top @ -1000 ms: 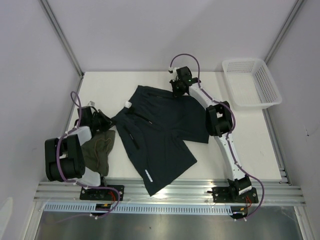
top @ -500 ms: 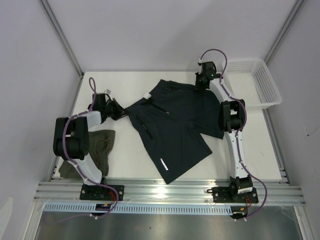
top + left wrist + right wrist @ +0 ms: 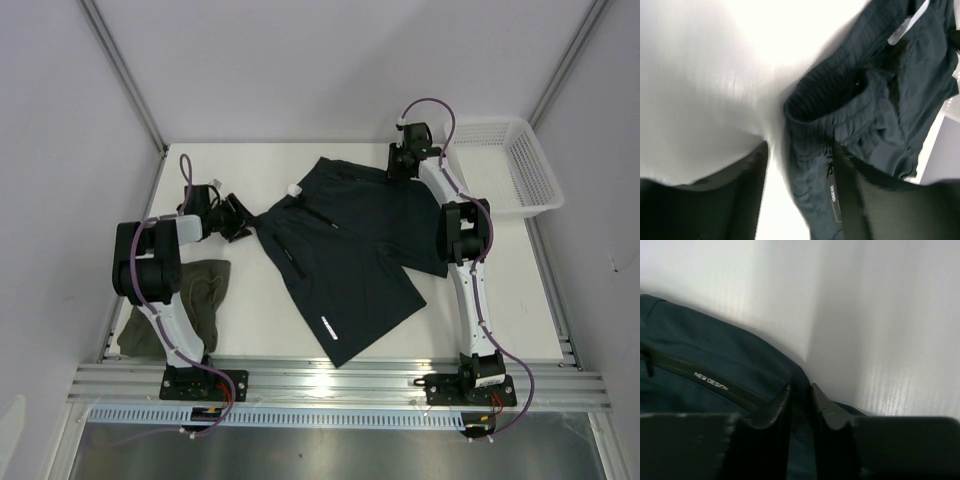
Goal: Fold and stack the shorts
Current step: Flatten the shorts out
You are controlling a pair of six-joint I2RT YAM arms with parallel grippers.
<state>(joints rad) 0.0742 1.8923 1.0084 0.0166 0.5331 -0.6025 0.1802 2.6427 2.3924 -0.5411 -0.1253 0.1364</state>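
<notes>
The dark navy shorts (image 3: 350, 250) lie spread flat in the middle of the table, waistband toward the far left. My left gripper (image 3: 238, 220) sits at the waistband's left corner. In the left wrist view it (image 3: 799, 150) stands open, with the bunched waistband (image 3: 840, 115) lying against the right finger and bare table by the left one. My right gripper (image 3: 398, 170) rests partway along the far edge. Its jaws (image 3: 800, 387) are narrowly apart, with the edge of the navy cloth (image 3: 715, 360) between them. The olive-green shorts (image 3: 200, 300) lie folded at the near left.
A white mesh basket (image 3: 508, 211) stands at the far right corner. The left arm's body partly covers the olive shorts. Bare table shows near the front edge (image 3: 500, 320) and far left (image 3: 230, 165).
Both arms carried the navy shorts to the right and farther back, spreading them. Both grippers, shut on the cloth before, have now parted their jaws.
</notes>
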